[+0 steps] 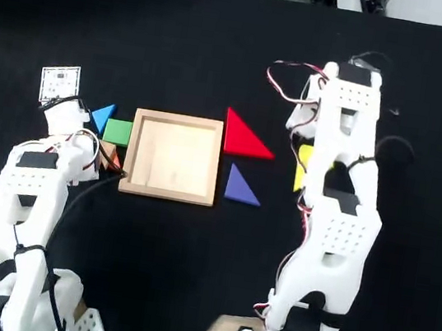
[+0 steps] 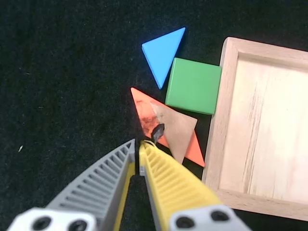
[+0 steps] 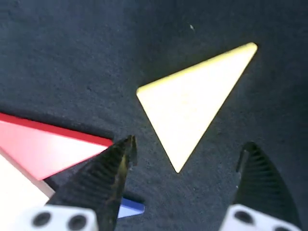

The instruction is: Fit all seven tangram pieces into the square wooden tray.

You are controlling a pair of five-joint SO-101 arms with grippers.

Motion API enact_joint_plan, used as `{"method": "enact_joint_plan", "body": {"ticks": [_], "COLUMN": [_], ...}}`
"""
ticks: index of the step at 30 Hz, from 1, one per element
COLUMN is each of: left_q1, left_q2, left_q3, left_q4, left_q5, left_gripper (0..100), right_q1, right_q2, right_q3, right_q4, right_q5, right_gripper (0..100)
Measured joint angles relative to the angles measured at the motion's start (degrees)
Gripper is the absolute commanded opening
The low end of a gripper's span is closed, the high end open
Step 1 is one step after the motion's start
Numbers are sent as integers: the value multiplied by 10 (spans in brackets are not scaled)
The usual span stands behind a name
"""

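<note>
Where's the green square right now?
In the high view, the green square lies right beside the left rim of the wooden tray, between the blue triangle and the orange triangle.

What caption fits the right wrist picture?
Open right gripper over a yellow triangle, red triangle nearby.

The right claw (image 3: pixel 188 143) gapes over the yellow triangle (image 3: pixel 192 101), near the red triangle (image 3: pixel 43 151).

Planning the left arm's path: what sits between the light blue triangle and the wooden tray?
A green square lies between the light blue triangle and the wooden tray, by its outer wall; the left wrist view shows it plainly.
</note>
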Motion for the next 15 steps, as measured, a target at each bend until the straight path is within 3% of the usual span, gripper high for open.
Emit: {"method": "enact_joint_plan", "body": {"ticks": [15], "left_q1": [0], "left_q2": [0], "left_q3": [0], "left_q4": [0], "left_q5": [0], "left_gripper": [30], "right_q1": [-11], "right_q2": [47], "right_q3": [21], "right_q4": [-78], "right_q5": [-17], "right_gripper": [335]}}
